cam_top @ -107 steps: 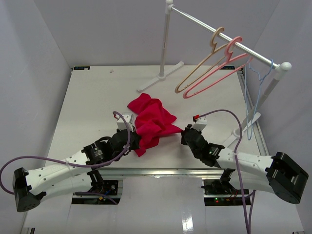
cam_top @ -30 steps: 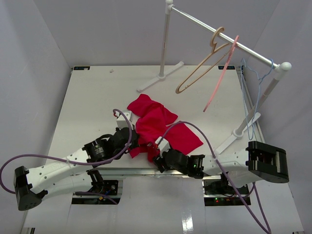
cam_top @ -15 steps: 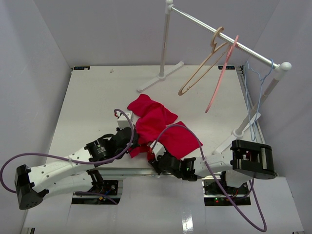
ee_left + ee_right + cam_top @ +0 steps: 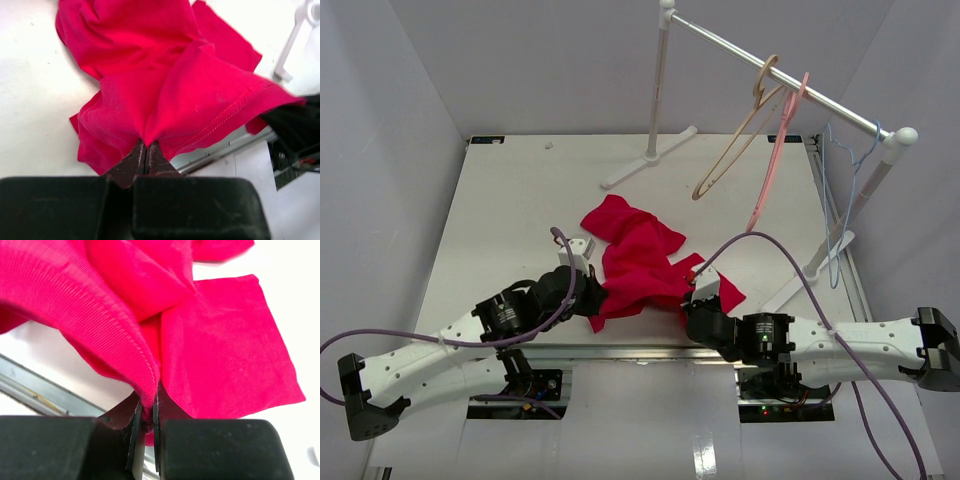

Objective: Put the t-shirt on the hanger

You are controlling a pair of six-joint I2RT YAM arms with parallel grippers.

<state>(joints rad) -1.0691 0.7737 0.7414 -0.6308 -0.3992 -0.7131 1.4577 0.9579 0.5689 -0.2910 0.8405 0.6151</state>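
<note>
Found right pincer [image 4: 148, 407] shifted rightward since a second earlier, clamped on ribbed edge of t-shirt [image 4: 638, 262], left pincer [image 4: 146, 150] clamped on a fold, garment bunched on surface [image 4: 510, 200].

The t-shirt [image 4: 640, 265] is spread in a heap on the table [image 4: 500, 210], between the two grippers. Its near left edge is caught in the left gripper [image 4: 594, 297], and its near right edge in the right gripper [image 4: 692, 296]. A flat flap is laid just right of the right gripper. The garment rack [image 4: 770, 75] is set well ahead of both grippers. The wire hanger [image 4: 835, 200] is hung at its right end, ahead and right of the right gripper. Two thicker hangers [image 4: 765, 140] are hung left of it.
</note>
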